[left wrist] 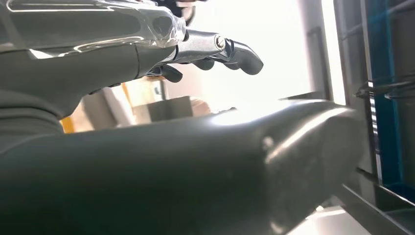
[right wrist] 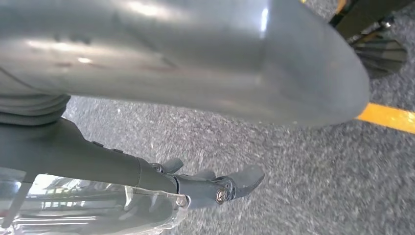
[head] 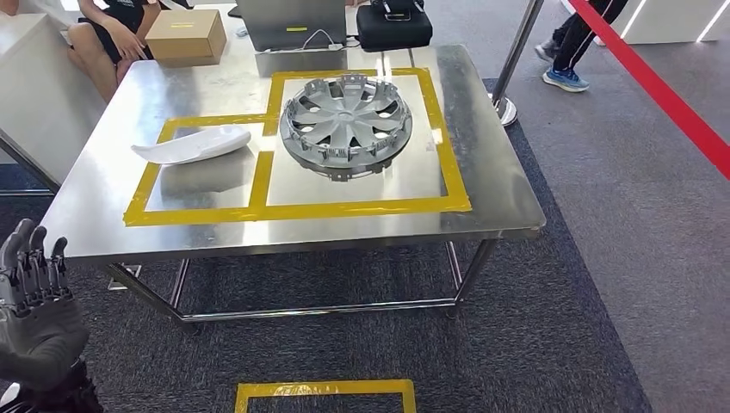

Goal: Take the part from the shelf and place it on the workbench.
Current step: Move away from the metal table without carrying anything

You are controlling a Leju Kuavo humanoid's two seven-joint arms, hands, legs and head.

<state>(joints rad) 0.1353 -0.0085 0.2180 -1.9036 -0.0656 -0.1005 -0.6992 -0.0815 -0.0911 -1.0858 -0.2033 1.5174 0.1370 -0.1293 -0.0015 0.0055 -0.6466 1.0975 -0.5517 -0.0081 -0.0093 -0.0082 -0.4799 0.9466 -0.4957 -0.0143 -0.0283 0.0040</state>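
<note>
A grey wheel cover (head: 346, 126) lies flat inside the larger yellow-taped square on the steel workbench (head: 482, 112). A white curved part (head: 191, 144) lies in the smaller taped rectangle to its left. My left hand (head: 34, 297) is raised at the lower left, short of the bench's front edge, fingers apart and holding nothing. The left wrist view shows the same left hand (left wrist: 215, 51) with fingers extended and nothing in them. My right hand (right wrist: 215, 186) hangs over the dark carpet, fingers loosely extended and holding nothing.
At the bench's far edge stand a cardboard box (head: 186, 36), a laptop (head: 291, 24) and a black bag (head: 393, 26). A person (head: 108, 39) sits at the back left; another person (head: 572, 43) walks at the back right behind a red barrier tape (head: 663, 90). A yellow floor marking (head: 325, 396) lies at my feet.
</note>
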